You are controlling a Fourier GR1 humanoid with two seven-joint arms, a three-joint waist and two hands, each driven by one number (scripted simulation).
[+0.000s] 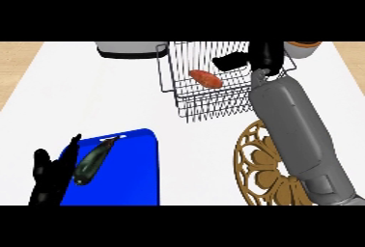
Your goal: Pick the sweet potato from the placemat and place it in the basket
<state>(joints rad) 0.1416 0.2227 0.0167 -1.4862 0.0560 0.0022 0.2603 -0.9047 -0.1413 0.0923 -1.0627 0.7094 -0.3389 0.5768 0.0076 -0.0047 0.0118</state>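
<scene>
Sweet potato point(205, 78): orange-red, lying inside the wire basket point(187, 103) at far centre, toward the basket's left half, long axis running diagonally. Nothing touches it.

Right hand point(246, 58): black, over the basket's far right part, to the right of the sweet potato and apart from it. Fingers point left and look extended rather than wrapped around anything; the hand holds nothing. Its outline merges with the dark wire and the basket rim, so the exact spread of the fingers is hard to read. The grey forearm runs from the near right edge up across the scene to the basket.

Placemat point(258, 164): round, gold-brown openwork pattern, near right. The forearm covers much of its right side and the lower edge cuts it off.

Left hand point(49, 176): near left corner, fingers up and relaxed, resting beside the left edge of a blue cutting board point(135, 169). A dark green elongated vegetable point(92, 161) lies on the board, just beside the fingertips; contact can't be told.

Far edge: a white and dark appliance or vessel point(132, 48) left of the basket, and a pale container with an orange rim point(306, 48) at far right, both cut off.
</scene>
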